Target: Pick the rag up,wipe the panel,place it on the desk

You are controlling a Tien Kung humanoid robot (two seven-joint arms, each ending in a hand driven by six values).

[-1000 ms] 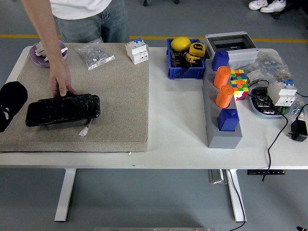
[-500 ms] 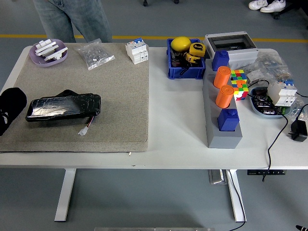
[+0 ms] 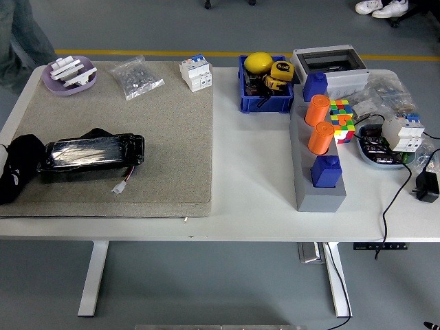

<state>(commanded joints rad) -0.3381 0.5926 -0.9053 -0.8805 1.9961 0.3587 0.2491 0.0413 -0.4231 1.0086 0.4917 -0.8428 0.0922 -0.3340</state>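
Note:
The panel (image 3: 91,156), a long flat slab wrapped in shiny black film, lies on the beige mat (image 3: 158,137) at the left, with a small white connector (image 3: 121,187) on a wire at its near side. A dark crumpled bit, possibly the rag (image 3: 96,133), pokes out behind the panel's far edge. My left hand (image 3: 19,170), black with white marks, comes in from the left edge and reaches the panel's left end. Whether it touches the panel is unclear. My right arm is out of sight.
A person's legs (image 3: 20,34) stand at the far left corner. On the mat's far edge are a purple dish (image 3: 69,75), a bag of screws (image 3: 136,77) and a white breaker (image 3: 195,73). A blue bin (image 3: 265,86), a grey block with orange and blue pegs (image 3: 317,158) and cables fill the right side.
The person took their hand off the panel and stepped away to the left. My left hand came down at the panel's left end. A dark fold now shows behind the panel.

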